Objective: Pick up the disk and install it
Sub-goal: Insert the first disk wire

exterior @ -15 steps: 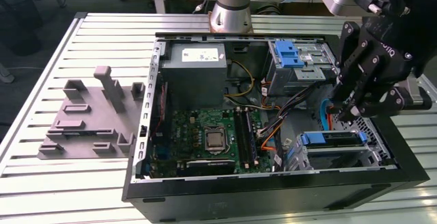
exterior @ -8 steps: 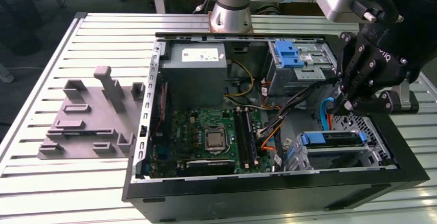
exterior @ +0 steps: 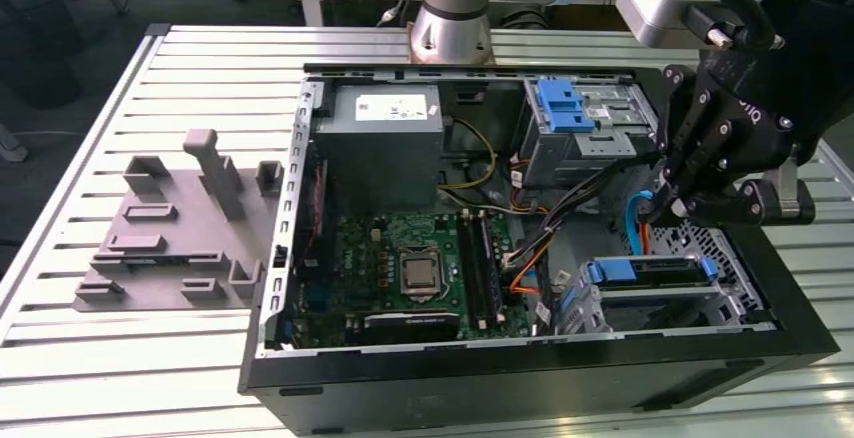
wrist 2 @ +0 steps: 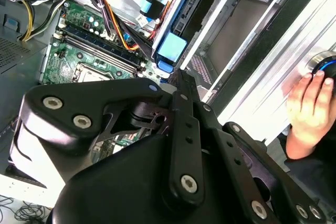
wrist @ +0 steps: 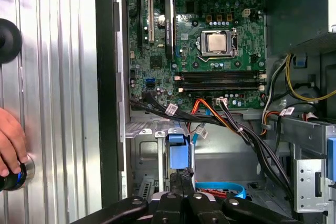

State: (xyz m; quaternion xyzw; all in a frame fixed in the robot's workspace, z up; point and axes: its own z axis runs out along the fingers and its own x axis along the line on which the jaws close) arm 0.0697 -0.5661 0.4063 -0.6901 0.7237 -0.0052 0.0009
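One closed end effector [wrist: 181, 177]; tip just beside the disk [wrist: 177, 151]

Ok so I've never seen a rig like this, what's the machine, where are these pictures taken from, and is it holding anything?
This is one robot arm with a black pincer at its end, working over an open computer case lying on a slatted metal table. The exterior view comes from a camera off the arm; both wrist views come from cameras riding on the arm, looking past the pincer into the case. Inside are a green motherboard and a gray power supply box. A gray plastic fixture lies on the table at the exterior view's left. The pincer hangs close over the disk in its blue carrier, which sits in a metal cage. I cannot tell whether it grips it. A person's hand rests on a round knob on the table.
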